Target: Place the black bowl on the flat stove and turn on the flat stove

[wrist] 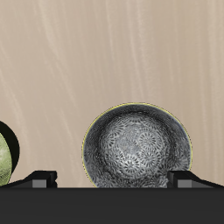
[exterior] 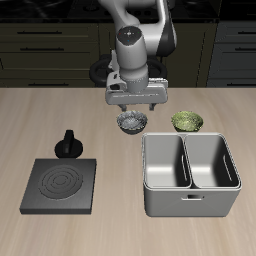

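1. Grey tray (exterior: pixel 190 172) sits nearest, on the counter (exterior: pixel 120 230).
2. Fingers (exterior: pixel 132 106) spread wide, holding nothing.
3. Black bowl (wrist: pixel 137 146) lies directly beneath the fingers.
4. Flat stove (exterior: pixel 59 185) lies well apart from them.

Two bowls (exterior: pixel 131 122) (exterior: pixel 187 121), one stove (exterior: pixel 59 185), one tray (exterior: pixel 190 175)

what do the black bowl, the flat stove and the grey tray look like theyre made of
Black bowl: probably glazed ceramic; its grey speckled inside shines.
Flat stove: a matte black slab, perhaps glass-ceramic or coated metal, with pale concentric rings and a dark knob that could be plastic.
Grey two-compartment tray: looks like brushed metal, with even grey walls and soft highlights.
All are simulator renders, so these are guesses.
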### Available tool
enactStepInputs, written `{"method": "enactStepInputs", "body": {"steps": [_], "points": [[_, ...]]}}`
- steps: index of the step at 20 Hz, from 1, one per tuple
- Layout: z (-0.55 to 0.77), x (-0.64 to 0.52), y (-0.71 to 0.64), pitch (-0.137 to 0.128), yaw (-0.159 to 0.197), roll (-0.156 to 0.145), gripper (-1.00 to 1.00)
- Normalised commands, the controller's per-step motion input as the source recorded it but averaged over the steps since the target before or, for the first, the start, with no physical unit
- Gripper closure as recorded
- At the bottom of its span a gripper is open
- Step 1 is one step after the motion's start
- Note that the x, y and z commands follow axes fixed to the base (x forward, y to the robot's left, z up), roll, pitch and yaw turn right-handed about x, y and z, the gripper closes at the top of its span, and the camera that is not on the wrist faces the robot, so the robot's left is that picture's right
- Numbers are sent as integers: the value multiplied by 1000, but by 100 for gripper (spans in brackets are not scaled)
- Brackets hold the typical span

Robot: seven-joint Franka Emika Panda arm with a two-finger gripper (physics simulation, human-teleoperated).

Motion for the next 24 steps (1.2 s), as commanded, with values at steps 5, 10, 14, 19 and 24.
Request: {"method": "enactStepInputs", "body": {"steps": [5, 10, 14, 19, 24], "points": [[-240, -58, 38, 16, -7, 14, -100], [-143, -33, -1, -14, -12, -2, -100], [-211, -19, -76, 35, -46, -4, -100], [-293, -16, 64, 52, -24, 18, -100], [-178, 14, 62, 37, -13, 14, -100]]}}
